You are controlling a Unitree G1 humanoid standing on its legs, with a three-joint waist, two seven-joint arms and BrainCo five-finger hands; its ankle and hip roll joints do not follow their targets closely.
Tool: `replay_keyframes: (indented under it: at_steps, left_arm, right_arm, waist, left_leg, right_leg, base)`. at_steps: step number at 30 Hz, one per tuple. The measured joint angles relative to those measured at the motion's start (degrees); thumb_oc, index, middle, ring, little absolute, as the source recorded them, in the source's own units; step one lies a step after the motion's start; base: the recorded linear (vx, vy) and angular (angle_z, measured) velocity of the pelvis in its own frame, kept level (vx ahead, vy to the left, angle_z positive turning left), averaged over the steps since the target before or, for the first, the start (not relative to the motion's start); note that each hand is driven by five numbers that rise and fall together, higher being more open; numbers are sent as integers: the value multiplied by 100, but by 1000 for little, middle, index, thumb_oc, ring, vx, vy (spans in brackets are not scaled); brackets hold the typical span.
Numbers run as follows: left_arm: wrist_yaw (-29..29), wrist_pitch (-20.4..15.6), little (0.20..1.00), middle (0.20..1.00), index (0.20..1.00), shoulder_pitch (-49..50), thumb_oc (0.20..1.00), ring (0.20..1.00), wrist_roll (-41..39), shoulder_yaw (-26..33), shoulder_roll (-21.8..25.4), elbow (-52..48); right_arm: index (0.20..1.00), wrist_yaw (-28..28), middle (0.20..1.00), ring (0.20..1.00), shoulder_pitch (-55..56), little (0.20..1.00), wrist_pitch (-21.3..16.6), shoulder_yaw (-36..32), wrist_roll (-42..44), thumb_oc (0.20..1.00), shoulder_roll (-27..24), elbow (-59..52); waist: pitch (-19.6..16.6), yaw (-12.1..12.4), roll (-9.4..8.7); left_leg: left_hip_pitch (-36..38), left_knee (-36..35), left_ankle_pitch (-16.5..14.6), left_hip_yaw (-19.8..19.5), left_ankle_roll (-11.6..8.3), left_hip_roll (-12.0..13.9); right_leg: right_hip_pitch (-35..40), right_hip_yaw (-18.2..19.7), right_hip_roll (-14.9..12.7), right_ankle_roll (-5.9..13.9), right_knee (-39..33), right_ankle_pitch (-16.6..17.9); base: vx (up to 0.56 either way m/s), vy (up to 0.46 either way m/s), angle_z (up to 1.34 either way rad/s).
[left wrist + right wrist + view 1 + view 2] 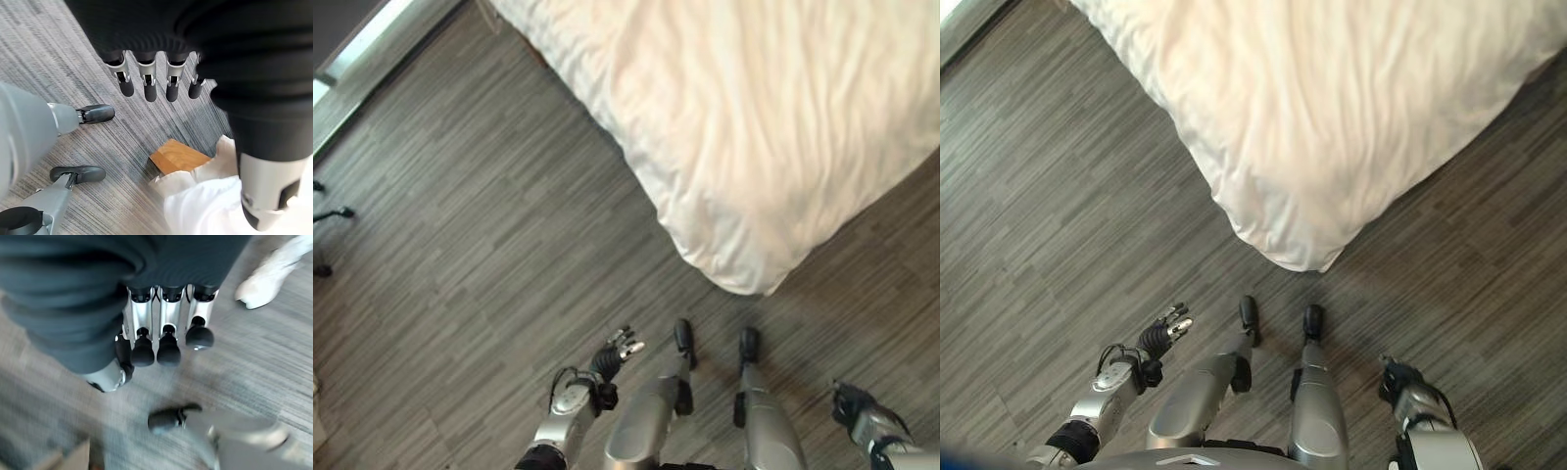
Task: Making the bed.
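The bed's white duvet (754, 117) is rumpled, and its corner (1298, 245) hangs down almost to the grey plank floor just ahead of me. The same duvet corner (205, 208) shows beside a wooden bed leg (177, 155) in the left wrist view. My left hand (615, 351) hangs low at my left side, away from the duvet, with relaxed fingers (149, 81) that hold nothing. At my right side my right hand (852, 403) also hangs low, its fingers (166, 340) loose and empty over the floor.
A pale window ledge or rail (367, 44) runs along the far left wall. Black legs of a stand or chair base (335, 213) poke in at the left edge. A white shoe-like shape (266, 276) lies on the floor past my right hand.
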Motion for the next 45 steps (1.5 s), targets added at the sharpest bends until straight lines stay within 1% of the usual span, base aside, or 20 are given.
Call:
replay_keyframes:
  at_steps: [3,4,5,8,14,15,17,18,19,20,21,23,24,25,26,29,32,36,38,45]
  left_arm:
    - [1,7,1000,1000,1000,7,1000,1000,38,31,3,20]
    - [1,26,1000,1000,1000,10,1000,1000,61,30,3,21]
    - [6,45,1000,1000,1000,17,1000,1000,87,36,3,12]
    - [72,92,1000,1000,1000,139,1000,1000,97,165,-5,-16]
    - [104,162,1000,1000,1000,401,1000,1000,82,256,-2,-513]
    - [116,199,1000,1000,1000,511,1000,1000,61,318,57,-764]
    - [166,201,1000,1000,1000,753,1000,1000,-25,316,325,-1104]
    - [171,204,1000,1000,1000,844,1000,1000,-30,288,334,-1118]
    - [170,216,1000,1000,1000,880,1000,1000,-30,285,241,-1065]
    - [216,257,1000,1000,1000,923,1000,1000,-129,178,124,-1179]
    - [218,254,1000,1000,1000,1028,1000,1000,-244,159,138,-1379]
    - [187,201,1000,1000,1000,898,1000,1000,-275,108,43,-1470]
    - [159,204,1000,1000,1000,648,1000,1000,-267,82,-22,-1302]
    - [173,212,1000,1000,1000,397,1000,1000,-263,119,12,-1111]
    - [162,177,1000,1000,1000,109,1000,1000,-251,-4,122,-1169]
    - [153,122,1000,1000,1000,133,1000,1000,-205,-41,262,-1248]
    - [184,106,1000,1000,1000,382,1000,1000,-177,356,122,-1323]
    - [259,131,1000,1000,1000,601,1000,1000,-135,474,218,-1562]
    - [303,107,1000,1000,1000,758,1000,1000,-137,609,164,-1579]
    - [332,177,1000,1000,1000,1044,1000,1000,-226,516,-226,-1757]
  right_arm:
    - [200,-25,200,200,339,200,-66,-377,104,200,-28,-468]
    - [404,-75,404,404,464,404,-94,-465,111,404,-29,-692]
    - [1000,-196,1000,1000,666,1000,-98,-568,107,1000,-2,-1145]
    - [1000,-579,1000,1000,1285,1000,-322,-446,-29,1000,196,-2915]
    - [1000,-816,1000,1000,1609,1000,-433,-142,-694,1000,460,-4105]
    - [1000,-803,1000,1000,1477,1000,-517,-40,-731,1000,660,-4242]
    - [1000,-896,1000,1000,965,1000,-465,333,-737,1000,941,-4155]
    - [1000,-838,1000,1000,889,1000,-467,662,-844,1000,941,-4388]
    - [1000,-758,1000,1000,912,1000,-526,768,-912,1000,930,-4605]
    - [1000,-739,1000,1000,943,1000,-516,896,-909,1000,1087,-4875]
    - [1000,-721,1000,1000,956,1000,-470,989,-909,1000,1119,-5070]
    - [1000,-532,1000,1000,998,1000,-496,1141,-939,1000,1138,-5476]
    - [1000,-515,1000,1000,1055,1000,-499,1063,-996,1000,1029,-5522]
    - [1000,-533,1000,1000,1086,1000,-453,956,-1129,1000,1063,-5355]
    - [1000,-585,1000,1000,1259,1000,-322,739,-1138,1000,1023,-5136]
    - [1000,-654,1000,1000,1410,1000,-325,707,-1123,1000,950,-4856]
    - [1000,-379,1000,1000,1991,1000,-295,1019,-1088,1000,952,-5245]
    - [1000,-249,1000,1000,1949,1000,-285,1094,-1088,1000,1017,-5348]
    - [1000,-235,1000,1000,1851,1000,-330,1110,-1061,1000,1116,-5294]
    - [1000,10,1000,1000,2240,1000,-279,1073,-849,1000,789,-5475]
  waist:
    - [-80,-241,-138]
    - [-116,-266,-204]
    - [-187,-279,-275]
    - [-500,-412,-499]
    - [-885,-400,-656]
    - [-880,-386,-779]
    - [-765,-140,-1187]
    - [-777,125,-1169]
    - [-773,128,-1121]
    - [-827,22,-1093]
    - [-850,105,-1205]
    - [-874,-135,-1148]
    - [-862,-366,-1006]
    - [-795,-456,-1128]
    - [-811,-576,-1157]
    - [-737,-569,-1012]
    - [-780,-498,-744]
    - [-876,-483,-803]
    - [-1108,-363,-919]
    - [-1400,-275,-872]
  left_leg:
    - [113,-9,0,44,-1,22]
    - [195,-12,-11,76,-17,28]
    - [279,-26,-41,102,-58,38]
    - [538,-11,-76,88,-103,64]
    - [1002,6,-133,-110,-179,85]
    - [949,549,-220,-382,-243,34]
    - [570,1838,-473,-1969,-427,-183]
    - [619,2259,-744,-2808,-693,-249]
    - [658,2415,-934,-2937,-779,-126]
    - [803,2917,-1441,-3858,-584,-514]
    - [915,2951,-1590,-4091,-469,-860]
    - [972,1944,-1260,-3579,494,-1262]
    - [956,1656,-1387,-3271,481,-1001]
    - [919,1531,-1300,-2980,634,-1013]
    - [919,1110,-1025,-2326,757,-794]
    - [983,1174,-945,-1629,638,-398]
    - [1054,1080,-938,-1638,458,-19]
    - [1039,519,-519,-1582,112,41]
    - [1059,153,-356,-1476,-90,9]
    - [1341,127,-293,-1302,-218,320]
  right_leg:
    - [81,28,10,19,-11,-13]
    - [148,58,14,19,-13,-13]
    - [218,95,19,21,-15,-19]
    - [491,67,44,3,-7,-77]
    - [1047,-102,80,-100,16,-170]
    - [1082,32,27,-93,131,-218]
    - [846,685,-60,-36,615,-356]
    - [770,1124,61,-67,730,-384]
    - [751,1251,152,-53,749,-371]
    - [572,2014,359,286,748,-164]
    - [458,2641,357,537,555,-126]
    - [15,3349,403,1019,309,-456]
    - [-217,3140,529,901,422,-329]
    - [-460,2882,455,746,708,-223]
    - [-741,2139,288,636,946,-131]
    - [-872,535,-145,488,2639,-563]
    - [-226,599,-102,550,3674,-1041]
    - [1173,326,-77,482,1372,-1195]
    - [1550,574,6,137,65,-821]
    - [1792,273,270,-136,39,-744]
  base:
    - [24,-44,-11]
    - [15,-37,-14]
    - [23,-67,-12]
    - [8,-77,-1]
    - [-52,-40,18]
    - [-204,96,-36]
    - [-111,85,-144]
    - [-21,162,-208]
    - [-118,375,-237]
    - [-235,456,-240]
    - [-241,350,-312]
    - [-234,267,-284]
    - [-307,328,-165]
    - [-428,314,-193]
    - [-453,257,-227]
    - [-323,125,-194]
    - [-185,31,-87]
    - [-114,-112,-15]
    - [-63,-127,-11]
    - [-12,-24,19]
